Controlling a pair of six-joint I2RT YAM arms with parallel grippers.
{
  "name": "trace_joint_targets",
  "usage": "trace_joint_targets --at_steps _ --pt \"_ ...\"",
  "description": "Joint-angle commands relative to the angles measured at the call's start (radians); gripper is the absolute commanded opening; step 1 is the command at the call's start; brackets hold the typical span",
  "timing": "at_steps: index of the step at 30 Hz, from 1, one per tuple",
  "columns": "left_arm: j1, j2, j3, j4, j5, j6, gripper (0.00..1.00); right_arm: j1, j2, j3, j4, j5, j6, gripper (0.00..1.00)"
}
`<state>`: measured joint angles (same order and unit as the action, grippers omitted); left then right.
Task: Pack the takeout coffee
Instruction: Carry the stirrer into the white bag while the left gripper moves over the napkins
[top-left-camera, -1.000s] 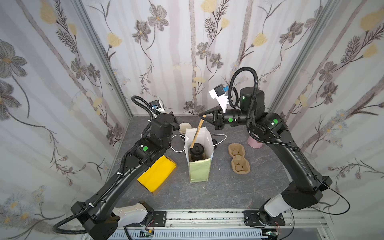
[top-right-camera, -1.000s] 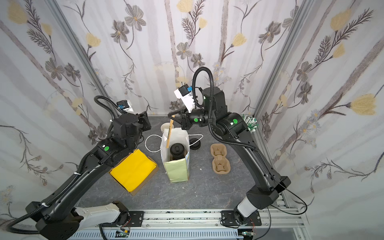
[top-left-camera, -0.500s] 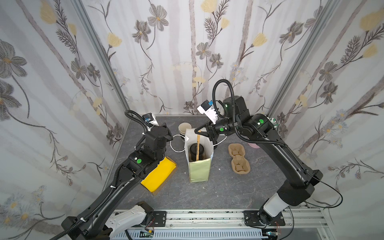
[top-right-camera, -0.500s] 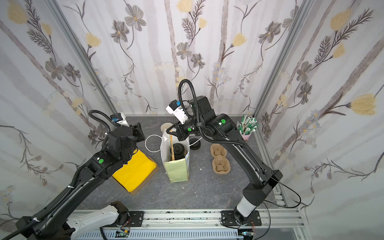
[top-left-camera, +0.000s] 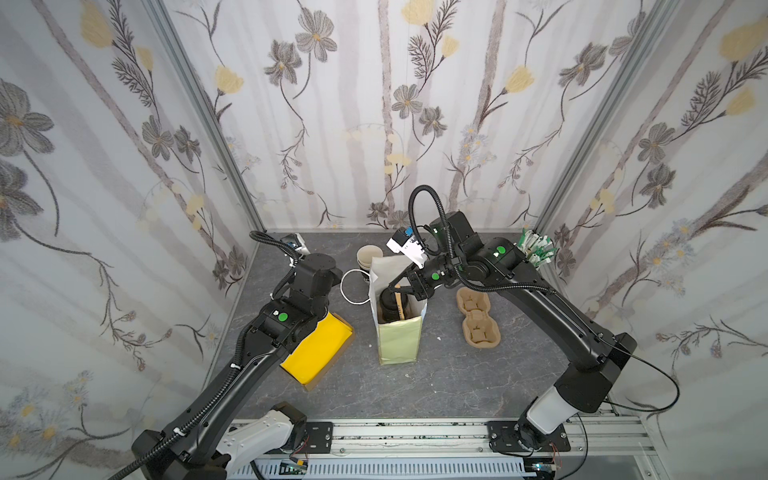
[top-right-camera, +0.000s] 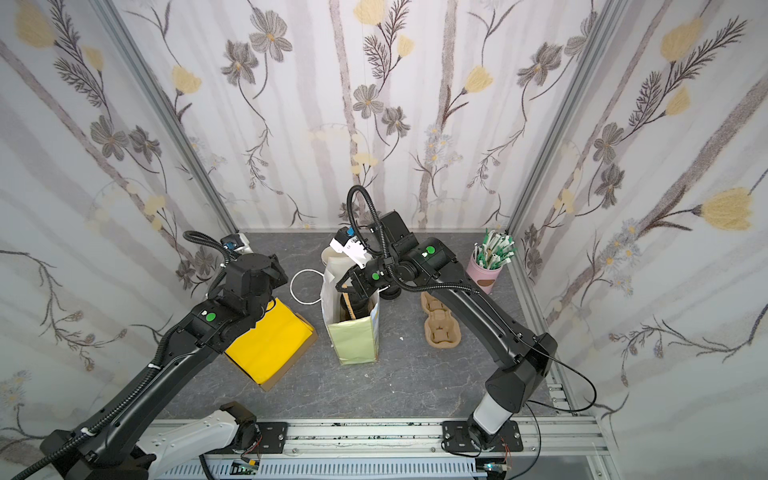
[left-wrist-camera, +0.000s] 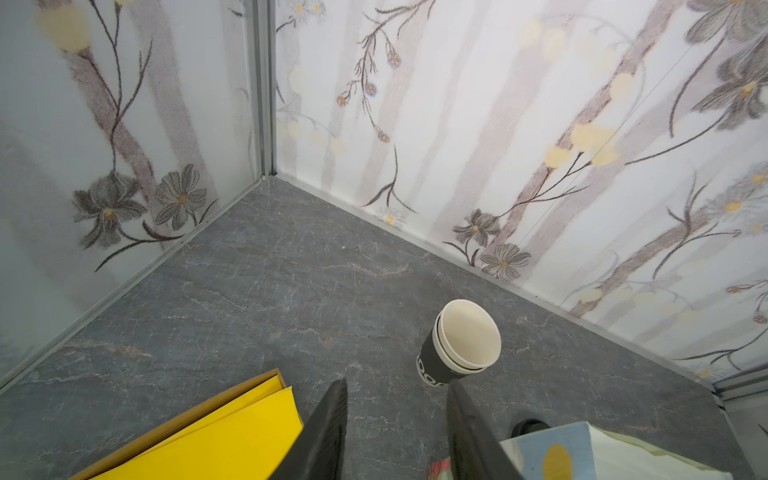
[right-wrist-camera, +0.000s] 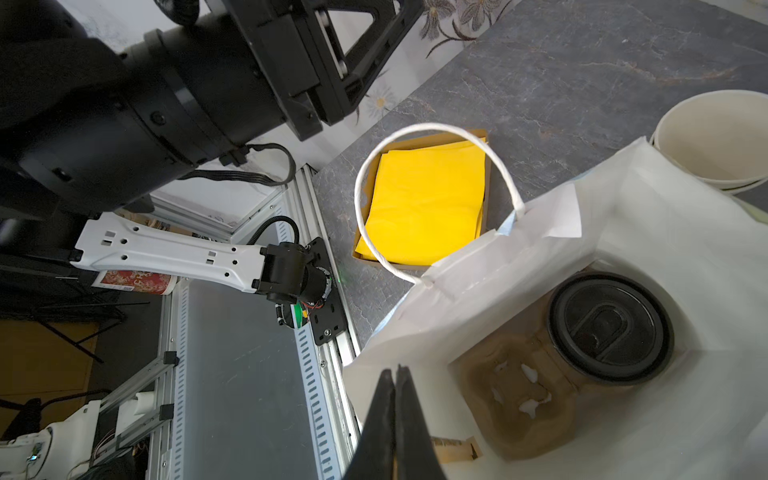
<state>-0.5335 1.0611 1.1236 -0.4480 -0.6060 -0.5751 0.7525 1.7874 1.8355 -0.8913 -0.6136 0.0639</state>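
Step, I judge: stirrer (top-left-camera: 400, 305) into bag (top-left-camera: 399, 340). My right gripper (right-wrist-camera: 394, 372) is pressed together at the bag mouth; whether it pinches the stirrer is unclear. My left gripper (left-wrist-camera: 399, 382) is part-spread, empty. The coffee (right-wrist-camera: 609, 328) is lidded, inside the bag. Next: let go, lift clear.

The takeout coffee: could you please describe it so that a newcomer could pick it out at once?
Find the pale green paper bag standing at the centre of the grey table. Inside sits a brown pulp cup carrier, with the takeout coffee in one pocket. Unlike the lidless, cream-lined stacked cups behind the bag, it wears a black domed lid.
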Motion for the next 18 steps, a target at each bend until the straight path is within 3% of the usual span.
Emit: trace_joint_targets --at_steps 1,13,18 --pt "0.032 0.018 0.014 -0.071 0.04 -0.076 0.41 0.002 -0.01 -0.028 0.036 0.002 -0.036 0.04" --pt "0.17 0.063 -0.069 -0.122 0.24 -0.2 0.44 0.004 -0.01 -0.129 0.019 0.011 -0.096 0.1" --pt "0.188 0.062 -0.133 -0.133 0.307 -0.235 0.47 0.004 -0.008 -0.133 0.018 0.015 -0.108 0.23"
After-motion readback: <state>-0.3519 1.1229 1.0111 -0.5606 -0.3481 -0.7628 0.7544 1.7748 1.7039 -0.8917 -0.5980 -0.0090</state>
